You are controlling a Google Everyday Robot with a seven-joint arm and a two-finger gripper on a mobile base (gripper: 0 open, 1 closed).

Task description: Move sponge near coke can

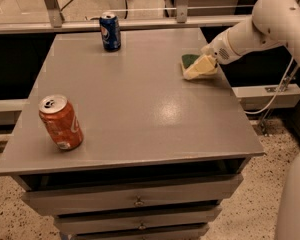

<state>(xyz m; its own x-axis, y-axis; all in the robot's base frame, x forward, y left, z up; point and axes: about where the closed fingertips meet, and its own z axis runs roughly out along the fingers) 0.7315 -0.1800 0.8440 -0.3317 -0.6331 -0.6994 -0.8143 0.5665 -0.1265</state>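
only one camera view here, so this is all from that one, looking down at a grey table (140,109) from the front.

the gripper (200,67) is over by the far right edge of the table, sitting right down on the sponge (190,59). it comes in from the right on the end of a fat white arm (260,26) that slopes down from the upper right corner. the cream coloured end of the gripper covers most of the sponge, and only a bit of dark green top pokes out on the left side. whether it's actually clamped on the sponge or just resting against it, i honestly can't tell from this angle.

the coke can (61,122) is way over on the other side, near the front left corner of the table. it's upright but looks tilted a little, silver top with the pull tab facing up. so sponge and coke can are well apart, pretty much diagonal across the tabletop.

there's also a blue can (110,31) standing upright near the back edge, left of middle, not close to either of the other two.

under the tabletop there's a stack of drawers (137,201) with small knobs. a pale cable (277,91) hangs down on the right behind the arm, and the floor (270,184) is speckled.
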